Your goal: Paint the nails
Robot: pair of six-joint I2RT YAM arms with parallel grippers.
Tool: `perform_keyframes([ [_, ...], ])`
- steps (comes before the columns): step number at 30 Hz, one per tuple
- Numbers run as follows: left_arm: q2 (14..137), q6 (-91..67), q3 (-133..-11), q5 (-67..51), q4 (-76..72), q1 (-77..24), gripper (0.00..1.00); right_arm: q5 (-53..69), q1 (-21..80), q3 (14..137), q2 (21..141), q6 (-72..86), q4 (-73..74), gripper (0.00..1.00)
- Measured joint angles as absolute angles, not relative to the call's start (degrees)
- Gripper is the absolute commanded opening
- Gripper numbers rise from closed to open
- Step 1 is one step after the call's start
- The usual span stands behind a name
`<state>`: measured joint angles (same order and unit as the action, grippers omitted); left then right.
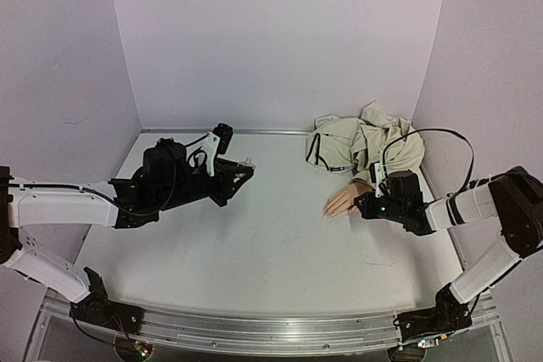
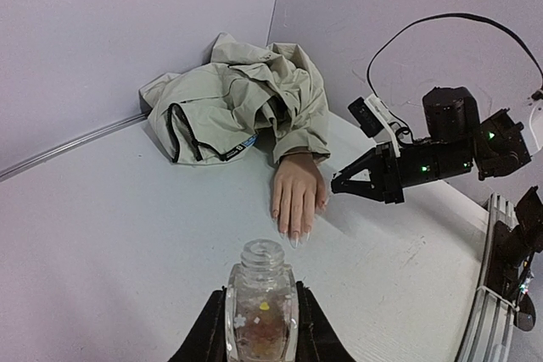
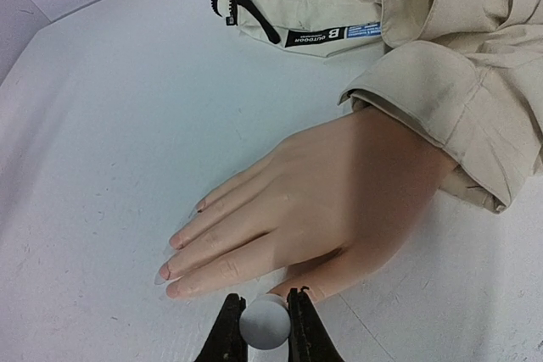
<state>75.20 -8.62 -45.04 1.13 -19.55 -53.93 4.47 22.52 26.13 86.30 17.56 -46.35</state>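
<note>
The pale mannequin hand point(image 1: 344, 201) lies palm down on the table, its wrist in a beige jacket sleeve point(image 3: 450, 99). Its long clear nails point(image 2: 293, 236) point toward the left arm; they also show in the right wrist view point(image 3: 163, 276). My left gripper point(image 2: 260, 328) is shut on a small clear bottle point(image 2: 260, 294) with its neck open, held upright well short of the fingers. My right gripper point(image 3: 265, 328) is shut on a round white cap point(image 3: 265, 323) right at the thumb tip, which the cap hides. Any brush is hidden.
The crumpled beige jacket point(image 1: 365, 146) lies at the back right against the wall point(image 1: 280, 40). The purple side walls close in left and right. The right arm's cable point(image 1: 441, 135) loops above its gripper.
</note>
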Motion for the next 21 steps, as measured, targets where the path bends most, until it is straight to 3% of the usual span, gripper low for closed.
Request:
perform_keyframes([
  [21,75.20,-8.99,-45.04,1.08,-19.55,-53.93,0.00,5.15,22.52,26.59,87.22,17.19,-46.37,0.00],
])
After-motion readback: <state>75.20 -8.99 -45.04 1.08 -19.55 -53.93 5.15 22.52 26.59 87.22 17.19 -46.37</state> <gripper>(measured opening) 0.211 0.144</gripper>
